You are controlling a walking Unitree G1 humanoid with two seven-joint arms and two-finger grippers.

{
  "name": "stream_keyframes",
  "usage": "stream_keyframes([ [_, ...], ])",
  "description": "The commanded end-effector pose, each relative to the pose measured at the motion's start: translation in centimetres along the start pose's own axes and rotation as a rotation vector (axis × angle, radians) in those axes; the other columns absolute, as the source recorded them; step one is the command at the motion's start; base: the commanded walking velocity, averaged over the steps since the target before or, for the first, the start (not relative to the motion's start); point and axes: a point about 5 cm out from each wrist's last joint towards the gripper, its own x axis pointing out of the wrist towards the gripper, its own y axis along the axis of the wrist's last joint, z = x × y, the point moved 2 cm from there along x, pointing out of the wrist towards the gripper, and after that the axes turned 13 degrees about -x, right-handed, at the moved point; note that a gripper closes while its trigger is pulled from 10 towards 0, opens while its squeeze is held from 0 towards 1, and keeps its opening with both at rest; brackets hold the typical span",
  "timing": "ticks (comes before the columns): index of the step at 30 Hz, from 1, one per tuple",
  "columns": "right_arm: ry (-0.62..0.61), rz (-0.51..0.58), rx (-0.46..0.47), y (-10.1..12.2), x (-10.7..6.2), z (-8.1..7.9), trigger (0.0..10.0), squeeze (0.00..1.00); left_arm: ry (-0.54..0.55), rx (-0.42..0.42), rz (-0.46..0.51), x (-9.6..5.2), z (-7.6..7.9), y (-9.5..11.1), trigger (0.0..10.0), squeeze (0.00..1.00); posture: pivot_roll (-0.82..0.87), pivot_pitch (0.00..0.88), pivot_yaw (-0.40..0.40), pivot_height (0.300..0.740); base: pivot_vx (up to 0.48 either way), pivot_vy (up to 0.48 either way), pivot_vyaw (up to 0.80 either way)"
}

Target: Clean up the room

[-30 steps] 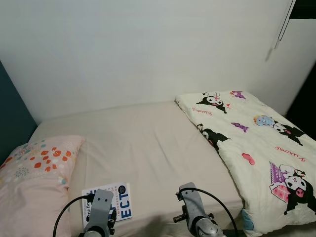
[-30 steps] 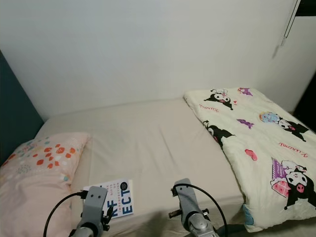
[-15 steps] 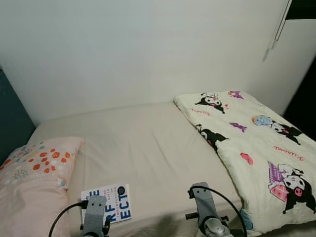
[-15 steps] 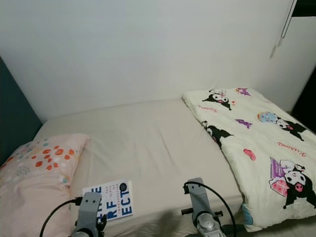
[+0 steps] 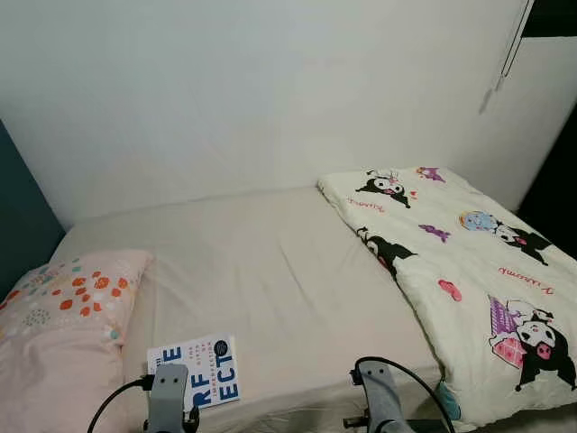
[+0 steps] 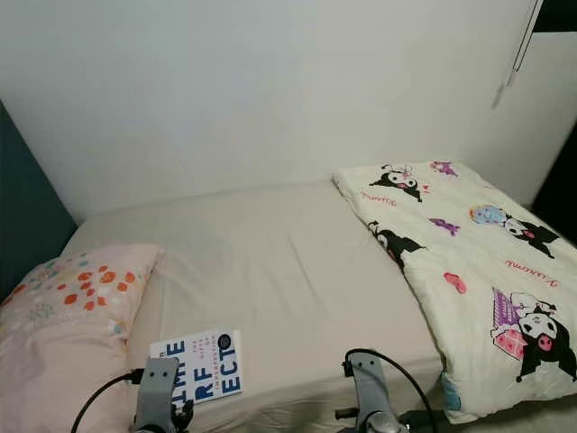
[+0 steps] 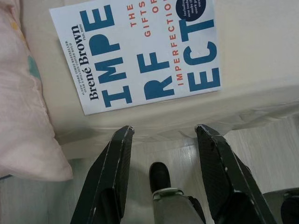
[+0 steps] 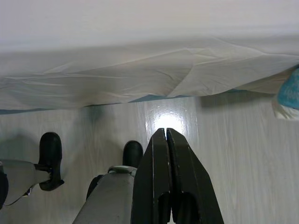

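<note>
Compared to a second ago, both your arms have dropped lower in the head view, so more of the book's cover is clear now. The book (image 5: 195,384) is a flat white paperback lying at the near edge of the bed (image 5: 270,262), just beside the floral pillow (image 5: 63,311); you can read "Brené Brown", "THE GIFTS OF IMPERFECTION" in blue and orange. Your left gripper (image 7: 163,135) has its black fingers spread apart, hanging just off the mattress edge below the book. Your right gripper (image 8: 166,140) has its fingers pressed together over the glossy pale floor (image 8: 243,158). The wrinkly cartoon-print quilt (image 5: 460,271) covers the right side of the bed.
</note>
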Motion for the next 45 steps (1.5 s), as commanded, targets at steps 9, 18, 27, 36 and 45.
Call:
stream_keyframes([
  [9,0.032,0.138,0.01,1.2,-0.2,-0.4,10.0,0.0,-0.013,0.006,-0.002,0.1,0.2,-0.1,10.0,0.0,-0.03,0.0,0.004,0.732,0.0,0.0,0.0],
  [18,0.113,0.197,-0.02,1.9,-0.3,-1.2,10.0,0.0,-0.032,0.003,0.011,0.2,0.8,0.2,10.0,0.0,-0.04,0.0,-0.001,0.732,0.0,0.0,0.0],
  [27,0.121,0.227,0.019,2.8,-0.4,-1.3,10.0,0.0,-0.084,0.006,0.1,0.2,1.9,1.7,10.0,0.0,-0.03,0.0,-0.002,0.732,0.0,0.0,0.0],
  [36,0.104,0.294,0.039,4.5,-0.5,-1.5,10.0,0.0,-0.083,0.02,0.154,0.2,2.5,2.7,10.0,0.0,-0.03,0.0,0.007,0.732,0.0,0.0,0.0],
  [45,0.076,0.282,0.026,4.0,-0.4,-1.0,10.0,0.0,-0.1,0.049,0.147,0.2,2.8,2.6,10.0,0.0,-0.03,0.0,0.007,0.732,0.0,0.0,0.0],
])
